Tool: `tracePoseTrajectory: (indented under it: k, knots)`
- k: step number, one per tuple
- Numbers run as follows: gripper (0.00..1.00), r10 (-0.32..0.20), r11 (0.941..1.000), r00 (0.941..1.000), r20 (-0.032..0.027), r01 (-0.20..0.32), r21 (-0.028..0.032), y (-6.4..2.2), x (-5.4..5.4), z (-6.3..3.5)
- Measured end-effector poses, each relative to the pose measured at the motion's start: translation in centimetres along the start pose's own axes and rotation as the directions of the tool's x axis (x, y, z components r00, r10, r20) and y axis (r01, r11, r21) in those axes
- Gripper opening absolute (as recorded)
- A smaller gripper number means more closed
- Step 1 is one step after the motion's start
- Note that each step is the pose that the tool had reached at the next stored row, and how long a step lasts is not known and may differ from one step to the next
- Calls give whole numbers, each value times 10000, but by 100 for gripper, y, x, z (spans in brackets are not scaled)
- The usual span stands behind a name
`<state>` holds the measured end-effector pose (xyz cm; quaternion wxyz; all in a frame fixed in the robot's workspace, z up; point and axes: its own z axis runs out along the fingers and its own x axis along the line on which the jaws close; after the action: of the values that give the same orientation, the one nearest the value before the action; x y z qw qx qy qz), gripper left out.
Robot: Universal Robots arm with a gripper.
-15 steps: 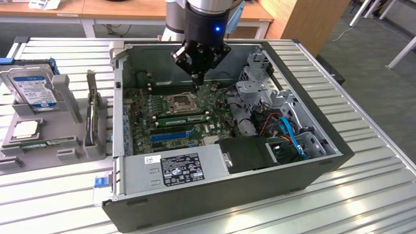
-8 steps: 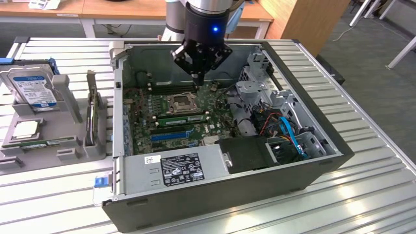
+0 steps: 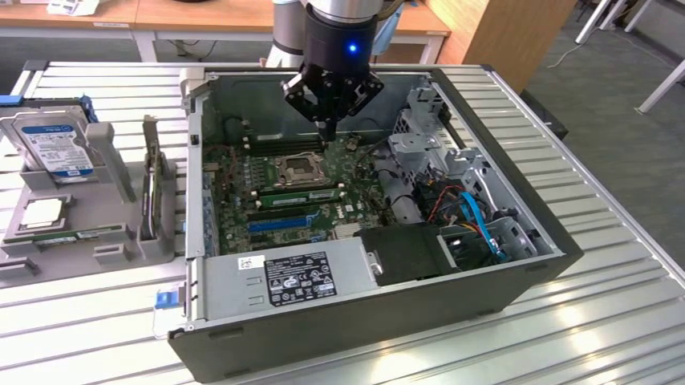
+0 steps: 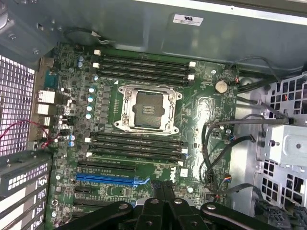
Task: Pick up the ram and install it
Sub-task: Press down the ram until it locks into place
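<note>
Showing matt grey sheet-metal case [image 3: 321, 281], ribbed shiny metal surface [image 3: 599, 321], glossy black plastic pincer [image 3: 330, 120], green fibreglass motherboard [image 4: 201, 110].

The robot's single arm [image 3: 321, 24] reaches down from the far side in the exterior view, its wrist section dark with a small blue light glowing on the front face. Below it the black gripper [image 3: 327, 120] points straight down, its angled linkages spreading from the wrist and drawing in to fingers pressed together at a narrow tip, with nothing between them. In the wrist view the same gripper [image 4: 163, 189] shows as black link bars with silver pivot pins converging on two fingers [image 4: 158, 191] that meet side by side.
</note>
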<state>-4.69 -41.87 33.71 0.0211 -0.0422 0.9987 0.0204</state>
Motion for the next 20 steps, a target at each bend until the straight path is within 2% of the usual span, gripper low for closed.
tracePoseTrajectory:
  k: [3, 15, 19, 20]
  knots:
    - [10, 2, 10000, 10000, -9, -2, 0, 0, 1, 0]
    - [10, 16, 10000, 9999, -129, -16, -24, 7, 83, -3]
    - [10, 37, 10000, 9998, -178, -37, -29, 11, 128, -5]
    - [10, 44, 10000, 9998, -213, -45, -30, 11, 132, -6]
